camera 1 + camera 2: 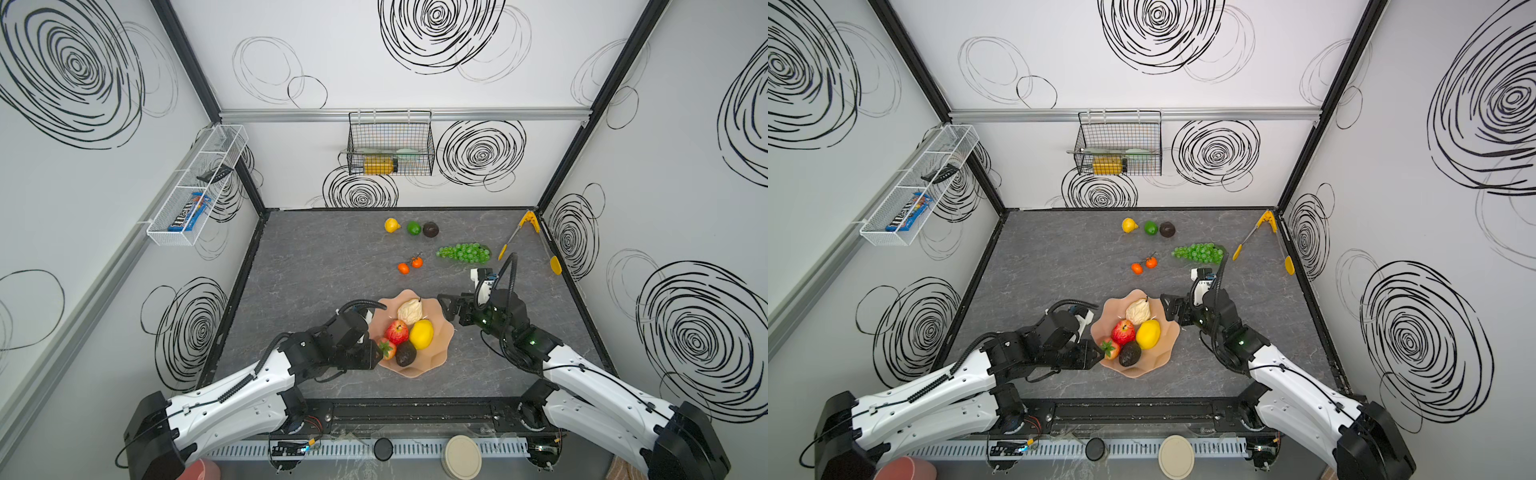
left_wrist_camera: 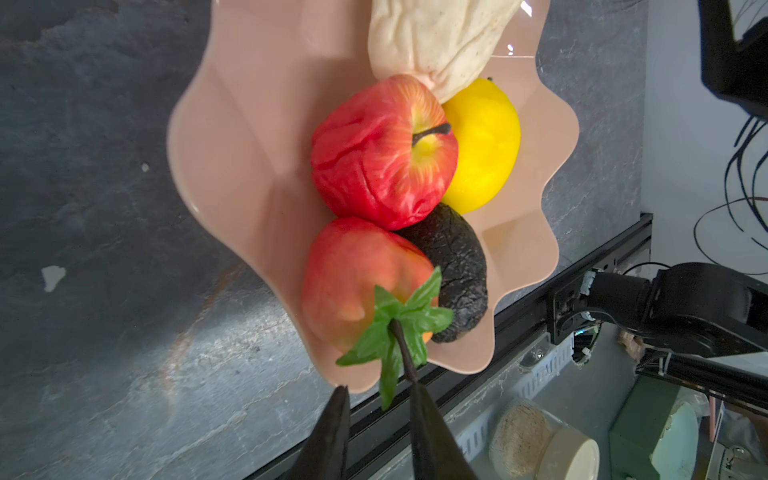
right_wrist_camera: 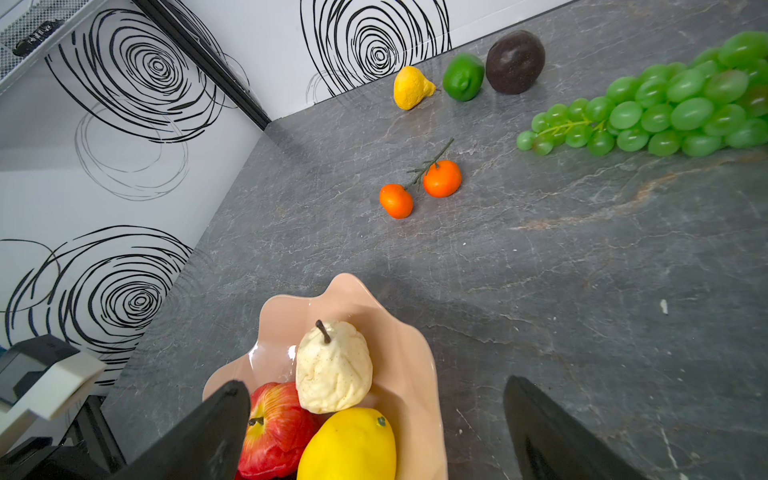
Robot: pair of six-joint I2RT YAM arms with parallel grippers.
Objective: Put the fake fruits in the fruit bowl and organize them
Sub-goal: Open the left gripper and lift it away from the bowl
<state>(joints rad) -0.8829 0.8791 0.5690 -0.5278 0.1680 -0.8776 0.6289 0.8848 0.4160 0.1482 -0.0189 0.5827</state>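
The wavy-rimmed peach fruit bowl (image 1: pixel 441 332) (image 2: pixel 232 137) (image 3: pixel 409 365) holds a pale pear (image 1: pixel 410 311), a red apple (image 1: pixel 397 331), a lemon (image 1: pixel 422 333), a dark avocado (image 1: pixel 405 353) and a small red leafy fruit (image 1: pixel 387 348) (image 2: pixel 353 274). My left gripper (image 1: pixel 378 351) (image 2: pixel 379 386) is at the bowl's near-left rim, jaws slightly open; the red fruit's stem touches one fingertip (image 2: pixel 415 388). My right gripper (image 1: pixel 451 311) (image 3: pixel 378 384) hangs wide open over the far-right rim, empty. On the table lie a small lemon (image 1: pixel 392 225), a lime (image 1: pixel 414 227), an avocado (image 1: pixel 430 229), grapes (image 1: pixel 463 252) and oranges (image 1: pixel 410 265).
Yellow-tipped tongs (image 1: pixel 521 235) lie by the right wall. A black wire basket (image 1: pixel 390 143) hangs on the back wall and a white mesh shelf (image 1: pixel 195 187) on the left wall. A cream disc (image 1: pixel 461 457) sits beyond the front rail.
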